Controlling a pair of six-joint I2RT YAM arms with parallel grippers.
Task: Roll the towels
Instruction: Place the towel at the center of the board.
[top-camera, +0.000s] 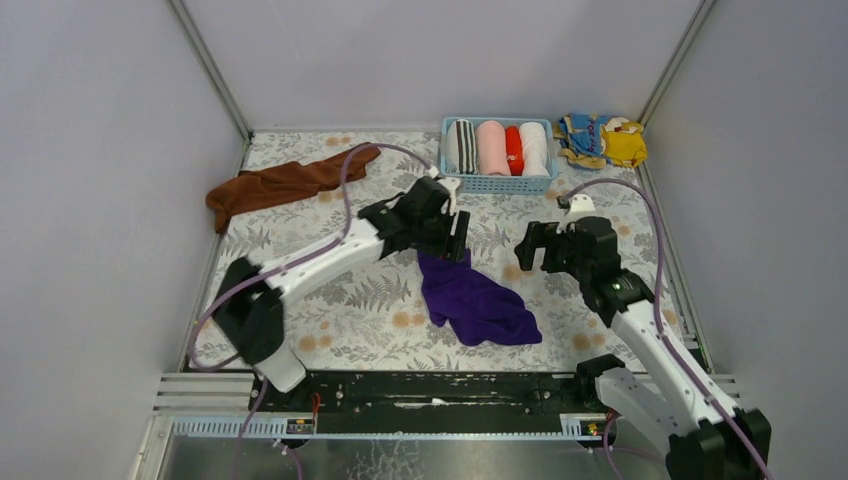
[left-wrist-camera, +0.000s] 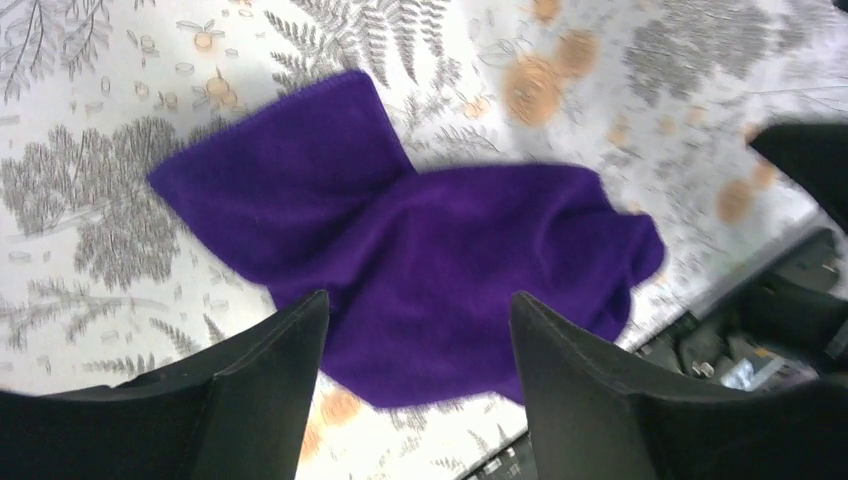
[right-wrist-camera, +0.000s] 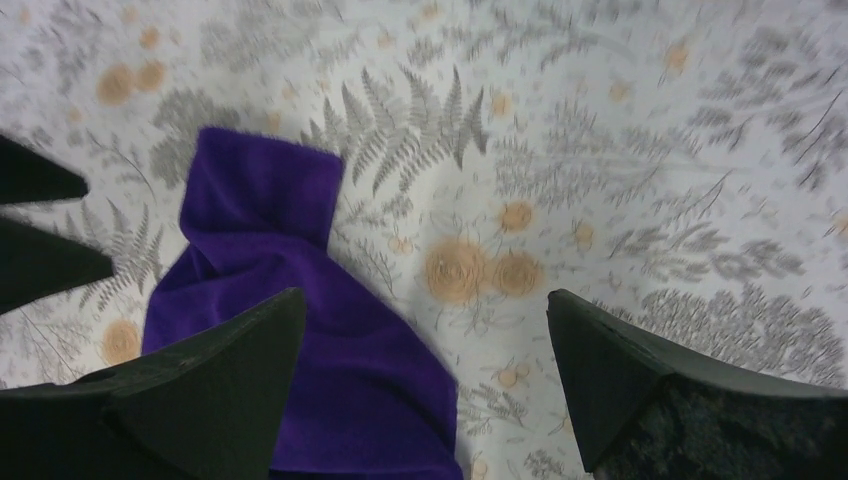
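A deep purple towel (top-camera: 473, 300) lies crumpled on the patterned table, near the middle. My left gripper (top-camera: 452, 243) hangs open just above the towel's far end, nothing between its fingers. From the left wrist the purple towel (left-wrist-camera: 420, 240) spreads below the open left gripper (left-wrist-camera: 420, 300). My right gripper (top-camera: 535, 248) is open to the right of the towel, apart from it. The right wrist view has the purple towel (right-wrist-camera: 300, 330) under its left finger, with the right gripper (right-wrist-camera: 425, 300) over bare tablecloth. A rust-brown towel (top-camera: 285, 185) lies bunched at the far left.
A blue basket (top-camera: 497, 183) at the back holds striped, pink, red and white rolled towels. A yellow-and-blue patterned cloth (top-camera: 603, 138) lies at the back right corner. Grey walls enclose the table. The black rail (top-camera: 440, 392) runs along the near edge.
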